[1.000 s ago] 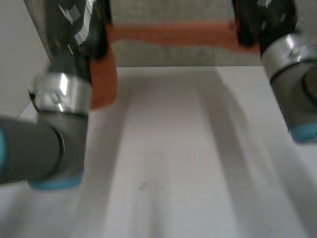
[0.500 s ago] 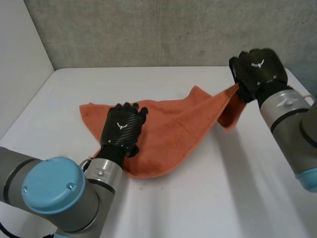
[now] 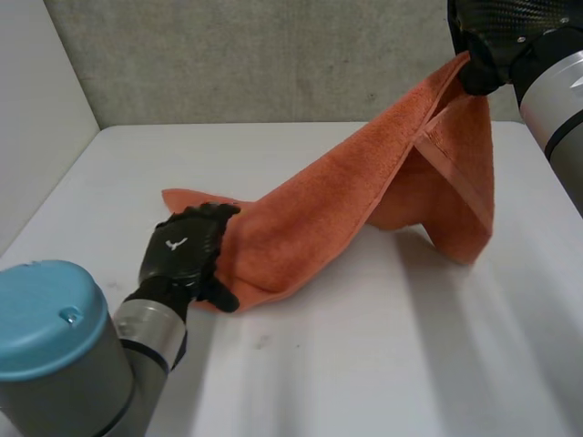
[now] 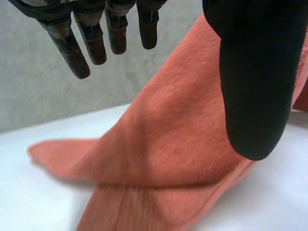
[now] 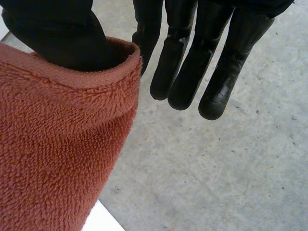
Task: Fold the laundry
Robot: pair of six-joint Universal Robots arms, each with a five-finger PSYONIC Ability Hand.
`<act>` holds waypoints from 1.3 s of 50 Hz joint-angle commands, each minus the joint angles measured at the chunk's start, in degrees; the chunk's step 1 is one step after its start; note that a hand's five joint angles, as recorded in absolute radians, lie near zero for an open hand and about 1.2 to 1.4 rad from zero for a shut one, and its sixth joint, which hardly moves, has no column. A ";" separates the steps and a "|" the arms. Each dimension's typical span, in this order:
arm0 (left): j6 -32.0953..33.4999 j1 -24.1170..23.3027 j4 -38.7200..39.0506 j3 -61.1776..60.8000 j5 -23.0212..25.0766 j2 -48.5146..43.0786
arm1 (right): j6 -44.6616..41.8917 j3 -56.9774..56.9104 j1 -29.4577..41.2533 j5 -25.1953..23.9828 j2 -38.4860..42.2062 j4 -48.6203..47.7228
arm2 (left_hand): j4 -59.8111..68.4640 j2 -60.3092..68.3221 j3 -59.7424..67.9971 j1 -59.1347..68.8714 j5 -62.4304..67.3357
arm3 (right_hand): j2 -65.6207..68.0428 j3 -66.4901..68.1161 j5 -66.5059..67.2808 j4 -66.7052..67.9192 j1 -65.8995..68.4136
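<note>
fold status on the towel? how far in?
Done: no finished fold yet. In hand: right hand pinches one edge of the orange towel, raised high off the table; left hand hovers open by the opposite end, above the table. Left: carry the raised edge over, lay it flat, and likely fold again.

Towel (image 3: 337, 205) slung from the table (image 3: 383, 364) up to my right hand (image 3: 496, 41).
I had my left hand (image 3: 182, 257) open just above its low left end, nearest me; from there it sloped up rightward to a corner pinched in the right hand above the table's far right, a flap hanging beneath, the wall (image 3: 255, 64) behind.
</note>
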 commanded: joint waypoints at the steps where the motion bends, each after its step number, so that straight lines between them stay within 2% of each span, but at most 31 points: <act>1: -6.23 0.69 -6.48 -1.28 -0.27 1.35 | 0.01 -0.52 0.12 0.74 0.14 -0.04 | 7.57 7.54 7.57 7.96 7.63 | 12.00 11.91 13.62 11.55 23.51; 8: -6.68 -0.02 -6.39 -1.98 -0.27 -0.85 | 0.36 -0.43 0.47 0.92 0.32 -0.04 | 12.13 12.11 12.13 12.52 12.19 | 12.00 11.91 13.62 11.55 23.51; 13: -6.94 -0.10 -6.04 -0.76 0.25 -5.23 | 0.36 -0.35 0.73 0.92 0.41 -0.04 | 22.04 22.02 22.05 22.43 22.10 | 12.00 11.91 13.62 11.55 23.51; 30: -6.94 -1.25 -0.42 5.75 0.17 -14.30 | 1.86 -0.96 2.58 1.27 0.32 -0.04 | 20.71 20.69 20.71 21.10 20.77 | 12.00 11.91 13.62 11.55 23.51; 43: -7.11 -6.07 -0.42 12.86 -0.01 -20.97 | 2.91 -4.03 3.99 1.44 -2.93 0.14 | 23.73 23.71 23.74 24.12 23.79 | 12.00 11.91 13.62 11.55 23.51; 49: -7.29 -6.69 -0.24 14.28 -0.10 -21.50 | 3.00 -4.65 4.07 1.53 -3.19 0.58 | 24.07 24.05 24.08 24.46 24.13 | 12.00 11.91 13.62 11.55 23.51; 52: -7.47 -6.69 0.55 15.77 -0.27 -22.21 | 3.00 -4.74 4.25 1.53 -3.55 1.02 | 29.62 29.60 29.63 30.01 29.69 | 12.00 11.91 13.62 11.55 23.51; 54: -7.99 -6.69 2.56 17.43 -0.62 -23.78 | 3.00 -4.74 5.30 1.62 -4.60 1.63 | 45.00 44.98 45.00 45.39 45.06 | 12.00 11.91 13.62 11.55 23.51; 55: -7.99 -6.69 2.57 17.44 -0.63 -23.79 | 3.00 -4.74 5.31 1.62 -4.60 1.63 | 45.10 45.08 45.10 45.49 45.16 | 12.00 11.91 13.62 11.55 23.51; 56: -8.26 -6.69 4.31 18.22 -0.80 -24.92 | 3.00 -4.74 5.74 1.62 -5.21 1.63 | 54.09 54.07 54.10 54.48 54.15 | 12.00 11.91 13.62 11.55 23.51; 57: -8.26 -6.69 4.33 18.23 -0.80 -24.93 | 3.00 -4.74 5.74 1.62 -5.48 1.63 | 54.18 54.16 54.19 54.57 54.24 | 12.00 11.91 13.62 11.55 23.51; 58: -8.17 -6.61 6.07 19.01 -1.15 -26.41 | 3.00 -4.74 5.74 1.62 -5.48 1.63 | 66.15 66.13 66.15 66.54 66.21 | 12.00 11.91 13.62 11.55 23.51; 60: -7.99 -6.61 7.93 19.81 -2.21 -27.92 | 3.00 -4.83 5.39 1.71 -5.66 1.63 | 66.27 66.25 66.28 66.66 66.33 | 12.00 11.91 13.62 11.55 23.51; 62: -7.64 -6.43 9.77 20.95 -5.44 -29.85 | 3.09 -4.83 5.22 1.71 -5.66 1.63 | 66.27 66.25 66.28 66.66 66.33 | 12.00 11.91 13.62 11.55 23.51; 65: -7.47 -6.17 9.78 21.04 -6.34 -30.03 | 3.00 -4.92 4.43 1.62 -5.57 1.63 | 66.27 66.25 66.28 66.66 66.33 | 12.00 11.91 13.62 11.55 23.51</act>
